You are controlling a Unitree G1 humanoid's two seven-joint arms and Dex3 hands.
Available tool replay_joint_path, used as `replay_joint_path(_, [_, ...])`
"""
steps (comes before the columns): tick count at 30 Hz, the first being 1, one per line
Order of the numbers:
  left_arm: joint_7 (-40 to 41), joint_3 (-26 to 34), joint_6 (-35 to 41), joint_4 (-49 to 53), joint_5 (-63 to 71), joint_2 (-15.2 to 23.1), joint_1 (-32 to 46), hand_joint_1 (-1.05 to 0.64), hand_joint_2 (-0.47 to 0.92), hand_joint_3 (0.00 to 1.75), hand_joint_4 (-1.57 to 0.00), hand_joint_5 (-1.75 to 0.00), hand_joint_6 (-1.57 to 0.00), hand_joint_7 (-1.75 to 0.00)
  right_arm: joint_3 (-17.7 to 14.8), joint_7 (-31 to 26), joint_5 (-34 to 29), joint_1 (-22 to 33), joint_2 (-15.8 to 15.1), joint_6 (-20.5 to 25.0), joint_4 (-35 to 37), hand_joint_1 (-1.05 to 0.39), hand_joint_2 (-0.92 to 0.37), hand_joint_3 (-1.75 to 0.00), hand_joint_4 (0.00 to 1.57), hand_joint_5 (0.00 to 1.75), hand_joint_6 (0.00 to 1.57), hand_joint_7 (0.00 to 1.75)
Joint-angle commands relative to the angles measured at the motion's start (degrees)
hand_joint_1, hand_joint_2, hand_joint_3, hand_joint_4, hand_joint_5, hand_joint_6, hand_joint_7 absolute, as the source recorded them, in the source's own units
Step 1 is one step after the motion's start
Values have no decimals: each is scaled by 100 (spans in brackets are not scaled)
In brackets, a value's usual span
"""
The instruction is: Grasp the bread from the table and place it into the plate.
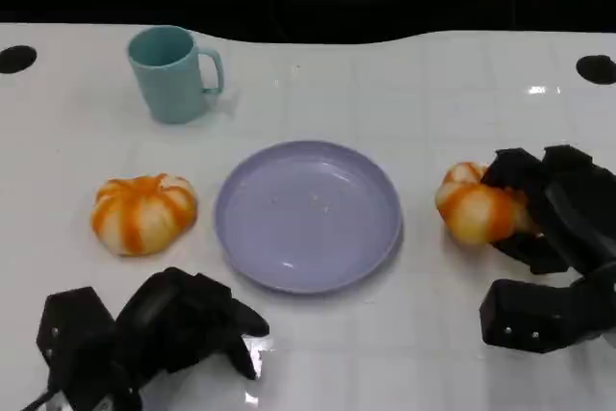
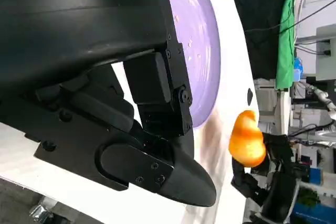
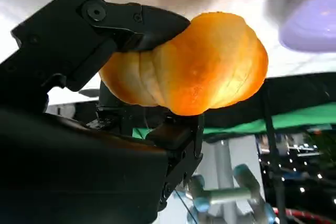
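An orange-and-white bread roll (image 1: 474,208) (image 3: 189,72) is held by my right hand (image 1: 553,223) (image 3: 79,93) just right of the lilac plate (image 1: 308,214); black fingers clamp it from both sides in the right wrist view. The left wrist view shows this roll (image 2: 247,139) beyond the plate (image 2: 202,45). A second orange-and-white bread (image 1: 143,213) lies on the table left of the plate. My left hand (image 1: 159,329) (image 2: 121,103) sits low near the table's front edge, below that bread, fingers curled in and holding nothing.
A teal mug (image 1: 173,72) stands at the back left, handle to the right. Two black round holes (image 1: 16,58) (image 1: 597,68) mark the white table's far corners. Beyond the table, the right wrist view shows a green cloth (image 3: 294,119) and a stand.
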Motion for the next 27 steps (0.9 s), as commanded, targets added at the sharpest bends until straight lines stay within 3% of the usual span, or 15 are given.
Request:
replay_joint_path(1, [39, 13, 86, -117, -22, 81, 76, -105, 92, 3, -134, -88, -157, -11, -147, -153, 142, -77, -86, -244, -347, -24, -42, -118, 93, 175, 67, 175])
replay_joint_path(10, [-125, 40, 43, -101, -102, 94, 71, -105, 92, 3, -132, -87, -156, -11, -303, 511, 478, 69, 65, -746, -1439, -18, -27, -138, 97, 175, 73, 175])
replay_joint_path(18, [-78, 34, 0, -55, -56, 103, 82, -105, 92, 4, -133, -87, -157, -10, -376, 1279, 700, 105, 344, -691, -2124, -18, -25, -145, 97, 175, 77, 166])
replay_joint_path(27, [-96, 34, 34, -89, -63, 127, 91, -105, 92, 4, -134, -87, -157, -10, -127, 1731, 516, -430, 940, -682, -1528, -18, -25, -148, 98, 175, 82, 160])
